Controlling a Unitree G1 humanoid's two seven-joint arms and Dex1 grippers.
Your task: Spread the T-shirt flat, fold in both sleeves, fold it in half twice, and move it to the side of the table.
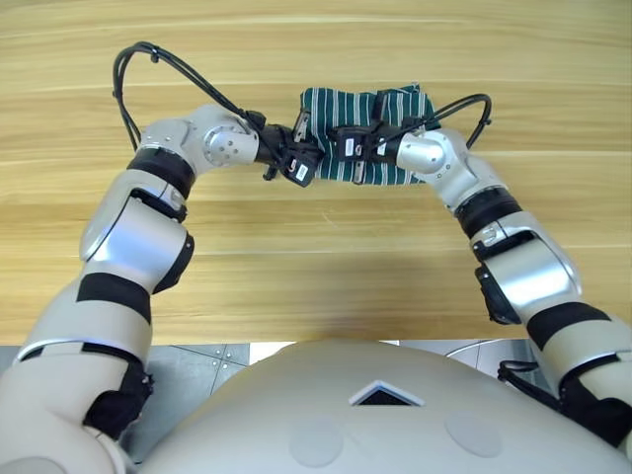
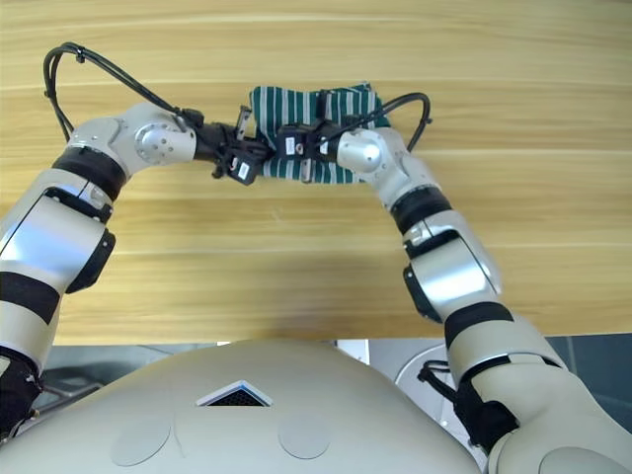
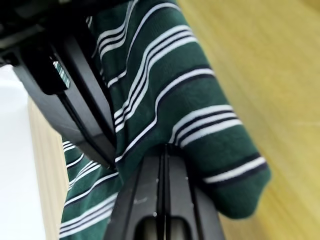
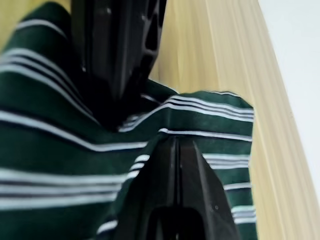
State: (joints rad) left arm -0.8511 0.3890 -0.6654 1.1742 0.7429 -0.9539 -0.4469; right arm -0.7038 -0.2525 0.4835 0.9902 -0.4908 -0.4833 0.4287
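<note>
Pinching folded T-shirt (image 1: 395, 107) on table (image 1: 296, 267): left gripper (image 3: 163, 152), right gripper (image 4: 173, 145).

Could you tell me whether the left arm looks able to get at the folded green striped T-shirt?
Probably yes: the left gripper sits at the left edge of the folded green white-striped T-shirt, apparently shut on the cloth, with nothing in between.

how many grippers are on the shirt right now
2. The left gripper is at the folded T-shirt's left edge; the right gripper is over its middle, toward the left. Both are shut on it.
</note>
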